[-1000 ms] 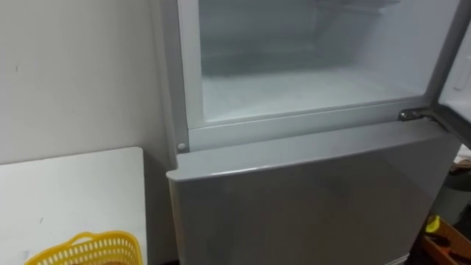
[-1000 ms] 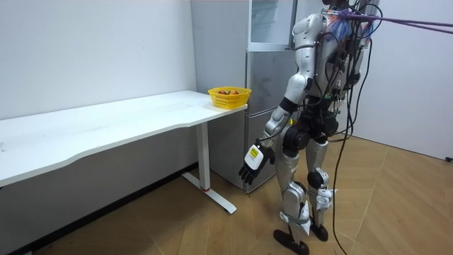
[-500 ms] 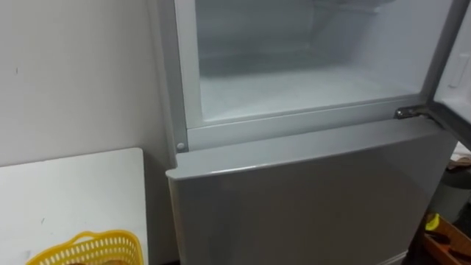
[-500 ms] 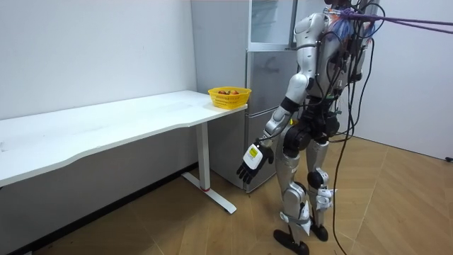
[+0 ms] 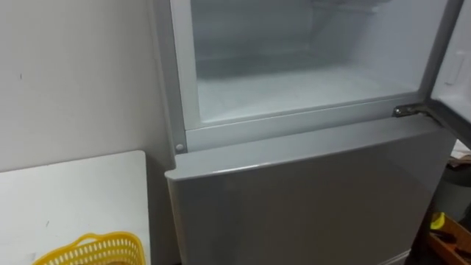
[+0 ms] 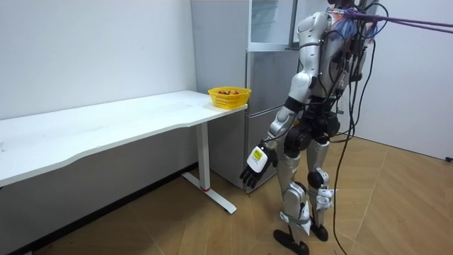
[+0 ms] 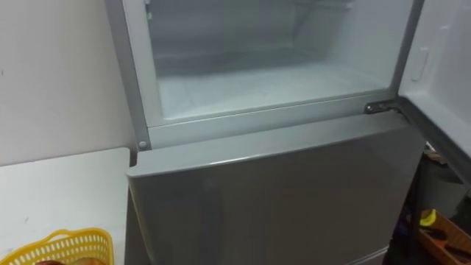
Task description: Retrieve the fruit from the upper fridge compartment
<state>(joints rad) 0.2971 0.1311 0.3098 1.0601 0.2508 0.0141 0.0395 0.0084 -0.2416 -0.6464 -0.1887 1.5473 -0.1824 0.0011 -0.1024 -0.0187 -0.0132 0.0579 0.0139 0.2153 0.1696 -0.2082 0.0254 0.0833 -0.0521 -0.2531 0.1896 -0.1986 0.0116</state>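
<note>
1. The robot stands upright on the wooden floor (image 6: pixel 396 205), close in front of a grey fridge (image 6: pixel 267 92). The far end of a long white table (image 6: pixel 106 124) is on its left.
2. The fridge's upper compartment (image 5: pixel 294 81) is open. Its door (image 7: pixel 441 88) is swung out to the right on a metal hinge (image 5: pixel 408 111).
3. The compartment's pale floor and back wall are in plain sight through the grey frame.
4. The lower door (image 5: pixel 309 199) is shut, and its top edge runs just below the open compartment.
5. A yellow basket (image 6: pixel 229 97) sits on the table's far corner, just left of the fridge, with a white wall (image 5: pixel 73 73) behind it.
6. Small reddish things (image 6: pixel 228 91) lie inside the basket, too small to identify.
7. The left hand (image 6: pixel 253 164) hangs low beside the robot's left thigh, below the level of the table top.
8. Its dark fingers (image 6: pixel 247 177) point down at the floor, loose and nearly straight, with nothing held between them.
9. The open compartment is well above those fingers and well apart from them. The basket is also well apart from them, higher and further left.
10. Which item is to be fetched cannot be told.
</note>
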